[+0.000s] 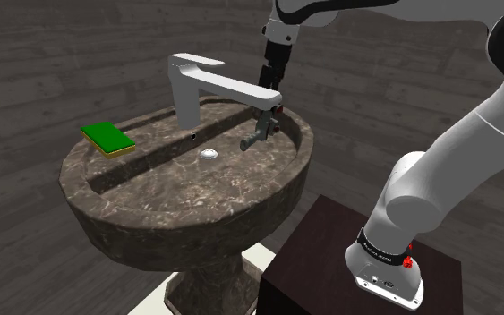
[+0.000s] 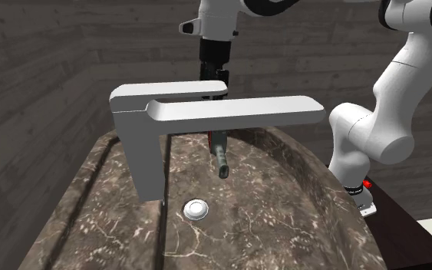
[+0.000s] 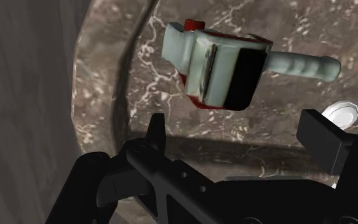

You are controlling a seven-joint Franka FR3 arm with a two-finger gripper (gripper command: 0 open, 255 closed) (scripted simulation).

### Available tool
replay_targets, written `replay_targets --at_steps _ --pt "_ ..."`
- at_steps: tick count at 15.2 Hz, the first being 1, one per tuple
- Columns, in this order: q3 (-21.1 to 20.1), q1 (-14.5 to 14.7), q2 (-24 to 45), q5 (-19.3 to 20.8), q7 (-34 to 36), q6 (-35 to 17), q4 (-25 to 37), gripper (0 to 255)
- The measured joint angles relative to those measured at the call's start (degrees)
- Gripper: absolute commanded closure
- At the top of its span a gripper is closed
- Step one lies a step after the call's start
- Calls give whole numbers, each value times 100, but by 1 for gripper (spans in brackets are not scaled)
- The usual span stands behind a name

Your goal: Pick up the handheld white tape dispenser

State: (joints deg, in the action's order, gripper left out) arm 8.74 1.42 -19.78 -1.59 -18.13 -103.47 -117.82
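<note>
Wrist view: we find the gripper [image 3: 238,137] with its two black fingers standing well apart, clasping nothing.
Tape dispenser: pale body, red trim, ribbed handle [image 3: 215,70]; it lies in the basin of the dark marbled sink [image 1: 268,192], below the tip of the faucet [image 1: 200,85], with the handle pointing roughly toward the drain [image 1: 209,154].
Alignment: dispenser sits ahead of the fingertips, not between them; no contact.
Step in hand: we judge this the approach before the grasp.
Recommendation: we advise centring over the boxy body, not the thin handle, then setting the fingers across its narrower faces and descending straight.
Hazards: spout close beside the hand; sloped basin may let the dispenser slide when nudged.
</note>
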Motion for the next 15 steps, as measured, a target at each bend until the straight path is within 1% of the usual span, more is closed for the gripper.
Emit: replay_targets --at_steps 6,7,15 --pt "18 -5 11 -9 -46 -449 -439 0" --pt "18 -5 10 -10 -45 -468 -459 255" --pt "18 -5 2 -9 -47 -485 -471 255"
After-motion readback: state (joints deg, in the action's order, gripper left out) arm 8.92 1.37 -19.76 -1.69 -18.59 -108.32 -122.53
